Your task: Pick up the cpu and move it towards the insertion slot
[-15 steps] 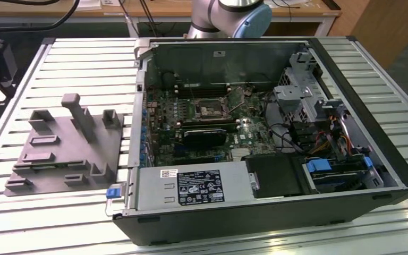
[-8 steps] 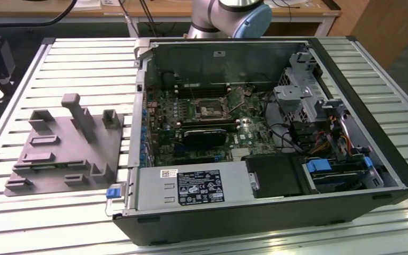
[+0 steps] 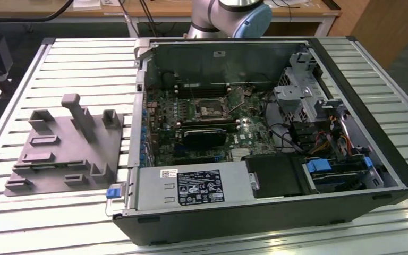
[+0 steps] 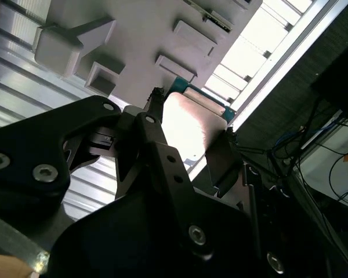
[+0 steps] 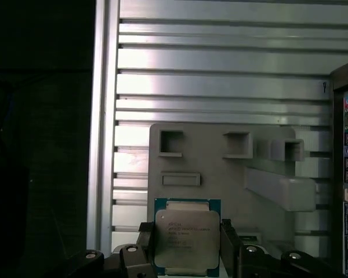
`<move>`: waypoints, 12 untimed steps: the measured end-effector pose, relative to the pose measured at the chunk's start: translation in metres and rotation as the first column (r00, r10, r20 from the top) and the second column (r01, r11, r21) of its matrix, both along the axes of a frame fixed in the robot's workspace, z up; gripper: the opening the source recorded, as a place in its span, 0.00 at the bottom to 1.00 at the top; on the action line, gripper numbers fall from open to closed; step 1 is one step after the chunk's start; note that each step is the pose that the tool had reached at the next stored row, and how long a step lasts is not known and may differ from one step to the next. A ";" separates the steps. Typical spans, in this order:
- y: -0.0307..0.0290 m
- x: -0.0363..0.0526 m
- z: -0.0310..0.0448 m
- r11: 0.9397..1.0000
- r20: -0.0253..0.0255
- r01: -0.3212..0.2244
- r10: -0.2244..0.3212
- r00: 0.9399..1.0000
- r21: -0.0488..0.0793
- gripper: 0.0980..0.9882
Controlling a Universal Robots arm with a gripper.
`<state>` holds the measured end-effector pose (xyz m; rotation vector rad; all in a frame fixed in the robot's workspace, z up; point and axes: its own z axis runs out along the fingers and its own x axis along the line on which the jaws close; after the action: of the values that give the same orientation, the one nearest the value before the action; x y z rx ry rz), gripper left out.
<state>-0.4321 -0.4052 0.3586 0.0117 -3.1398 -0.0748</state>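
The end effector (image 5: pixel 187 246) clamps the cpu (image 5: pixel 187 231) by two opposite edges, silvery face toward the first wrist camera, sides square with the grey fixture (image 5: pixel 220 174) beyond. The fixture lies on a slatted metal table (image 3: pixel 83 58), at the exterior view's left of the open case (image 3: pixel 261 226) holding the slot (image 3: pixel 209 109).

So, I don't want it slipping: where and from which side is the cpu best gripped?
By two opposite edges of its green rim, coming from the lid side. The cpu is thin, flat and square, so those straight edges give parallel faces; the pincer sits that way in the first wrist view, fingers flanking it.
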 end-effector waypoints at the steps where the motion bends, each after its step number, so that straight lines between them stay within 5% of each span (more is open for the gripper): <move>1: 0.0000 0.0000 0.0009 1.000 0.000 0.000 0.000 1.000 0.000 0.50; 12: 0.0016 -0.0001 0.0130 1.000 0.000 0.004 -0.004 1.000 0.000 0.50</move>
<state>-0.4321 -0.4035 0.3716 0.0055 -3.1400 -0.0748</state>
